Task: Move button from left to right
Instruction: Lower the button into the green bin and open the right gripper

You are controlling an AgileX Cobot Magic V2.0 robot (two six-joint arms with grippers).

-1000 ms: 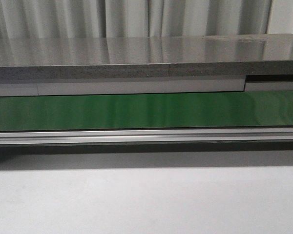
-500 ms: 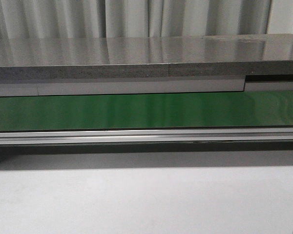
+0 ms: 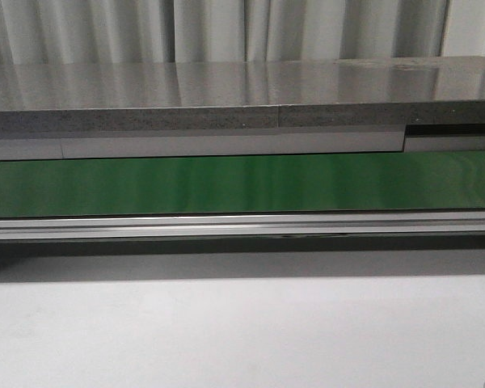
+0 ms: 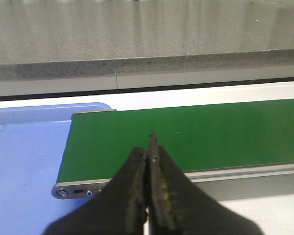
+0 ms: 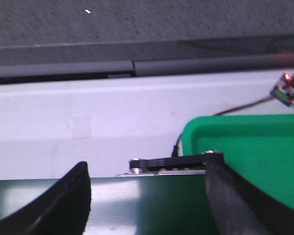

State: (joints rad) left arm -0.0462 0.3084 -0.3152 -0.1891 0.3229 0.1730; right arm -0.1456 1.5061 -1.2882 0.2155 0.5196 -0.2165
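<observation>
Presently the left gripper (image 4: pixel 148 147), at the bottom centre of the left wrist view, is clenched: its two black fingers meet along a thin seam with nothing between them. The right gripper (image 5: pixel 147 188) is released, its dark curved fingers standing well apart at the lower left and lower right of the right wrist view, also holding nothing.

Beyond the left gripper lies the end of the green belt (image 4: pixel 186 134), matte and smooth, edged by a brushed metal rail. A pale blue tray (image 4: pixel 24 156) with a rounded rim sits at the left of that frame, just beside the belt's end; the part in view holds nothing. Beyond the right gripper, the belt's other end meets a green tray (image 5: pixel 245 147) at the right of the frame, glossy plastic with a rounded corner. A small circuit board (image 5: pixel 285 91) with a red light lies at the upper right.

Across the last second the front view shows no change: belt (image 3: pixel 242 184), grey speckled shelf (image 3: pixel 226 97) and white table (image 3: pixel 242 331) are as before, and neither arm has entered that frame.

The button appears in none of the views. Judgement: the transfer has not begun, and the left arm is still while the right arm moves.
</observation>
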